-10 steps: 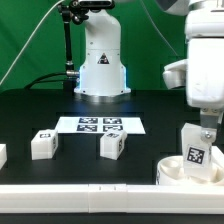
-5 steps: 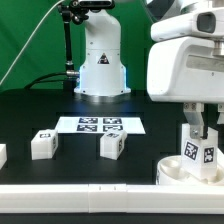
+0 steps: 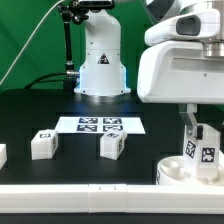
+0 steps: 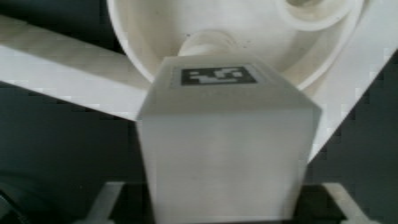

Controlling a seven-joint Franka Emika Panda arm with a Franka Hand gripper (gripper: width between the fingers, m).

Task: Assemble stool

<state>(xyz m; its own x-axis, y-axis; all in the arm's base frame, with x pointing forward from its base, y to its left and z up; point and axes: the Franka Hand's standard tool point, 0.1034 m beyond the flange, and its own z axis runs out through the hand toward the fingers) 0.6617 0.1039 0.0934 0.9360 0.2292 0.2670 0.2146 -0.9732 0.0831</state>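
Leg (image 4: pixel 228 140) — white, blocky, b&w tag — at round seat (image 4: pixel 324 58).

The marker board (image 3: pixel 100 125), a leg (image 3: pixel 42 144), a second leg (image 3: pixel 113 145), the round seat (image 3: pixel 170 172) and the border rail (image 3: pixel 80 190) are carried by the black table (image 3: pixel 30 115).

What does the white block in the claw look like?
The leg is a stubby white block, plastic by its look, with smooth flat sides. One black-and-white square tag shows on its side, another on an adjacent side. It stands about upright in the claw, at the exterior view's right, its lower end down at the round seat. Whether it touches the seat cannot be told.
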